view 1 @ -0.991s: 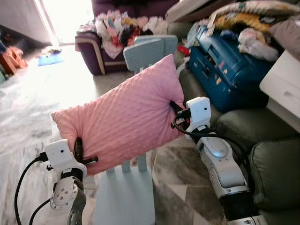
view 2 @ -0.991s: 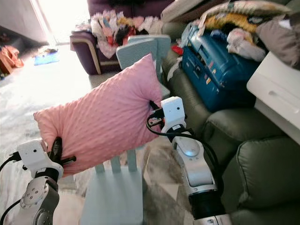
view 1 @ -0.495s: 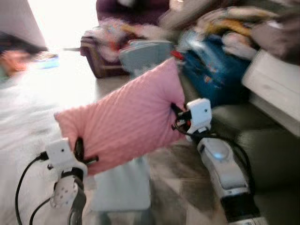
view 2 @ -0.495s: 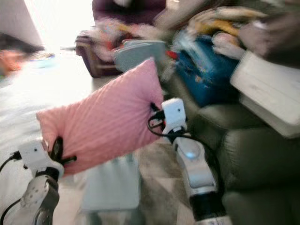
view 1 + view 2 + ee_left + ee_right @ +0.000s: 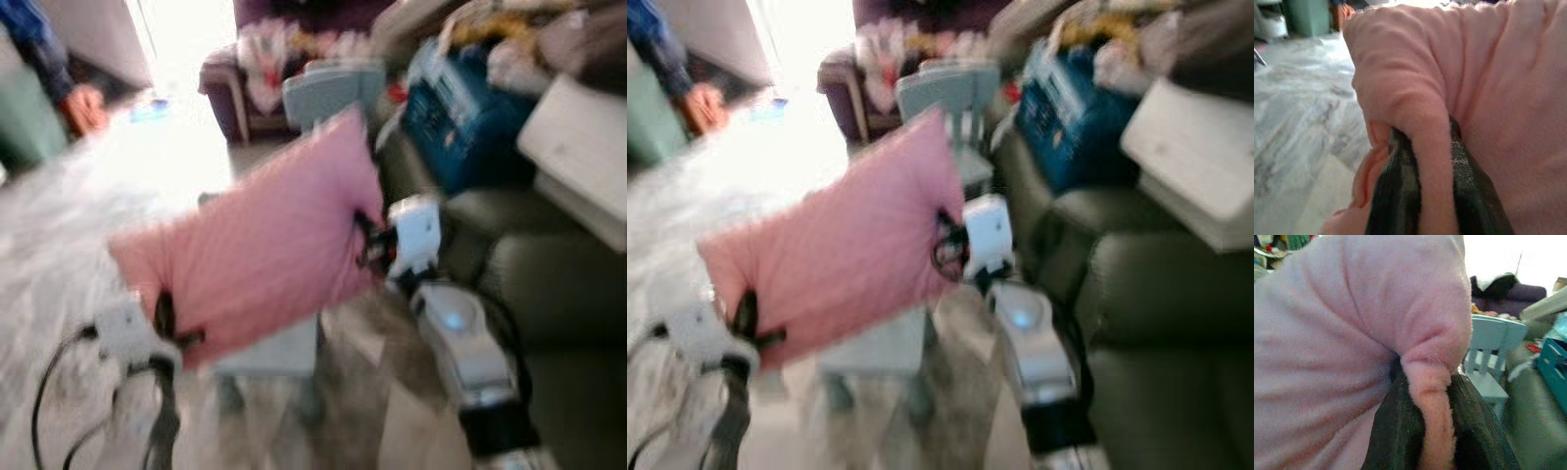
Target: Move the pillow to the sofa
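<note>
A pink quilted pillow (image 5: 260, 250) hangs in the air between my two arms, tilted with its right end higher. My left gripper (image 5: 165, 315) is shut on its lower left corner. My right gripper (image 5: 364, 240) is shut on its right edge. In the left wrist view a fold of the pillow (image 5: 1430, 161) is pinched between the black fingers (image 5: 1396, 196). The right wrist view shows another pinched fold of the pillow (image 5: 1432, 396) between the fingers (image 5: 1393, 431). The dark green sofa (image 5: 558, 284) stands just right of my right arm. The eye views are blurred.
A small light-blue chair (image 5: 279, 348) stands under the pillow, a second one (image 5: 328, 93) behind it. A blue suitcase (image 5: 460, 117), piled clothes and a white drawer unit (image 5: 578, 147) cover the sofa's far part. A purple armchair (image 5: 245, 88) is at the back. Blue clothes and a green bin are far left.
The camera has swung and blurred, so the whole scene has shifted right and blue clothes and a green bin have come into view at far left. Both grippers still hold the pillow in the same pose.
</note>
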